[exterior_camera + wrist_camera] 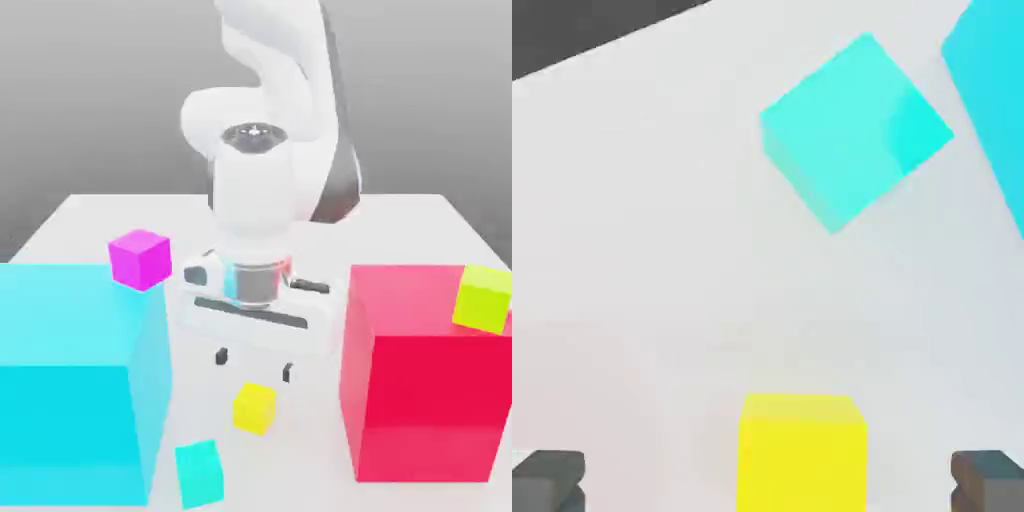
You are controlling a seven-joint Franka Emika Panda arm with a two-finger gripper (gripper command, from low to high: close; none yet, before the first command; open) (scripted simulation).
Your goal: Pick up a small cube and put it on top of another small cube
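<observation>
The end effector (pixel 254 365) hangs over the white counter (pixel 420 215) with its two dark fingertips (pixel 222 356) spread wide and nothing between them, pointing straight down. The small yellow cube (pixel 255 408) sits on the counter just past those tips, at about 6 o'clock from them in the exterior view; in the hand view the same cube (pixel 802 452) lies midway between the two pads (pixel 550 480), with open space on either side. That centring looks deliberate: the wide spread leaves room for a straight descent around the cube before closing.

The lime yellow-green cube (pixel 483 297) sits up on the big red block (pixel 425 375), at roughly 3 o'clock from the end effector and well apart from it (so the carry will probably need a lift as well as a sideways move). The small teal cube (pixel 199 473) lies near the yellow one at about 7 o'clock, apart from it. The magenta cube (pixel 140 259) rests at the big cyan block (pixel 75 380)'s far corner.
</observation>
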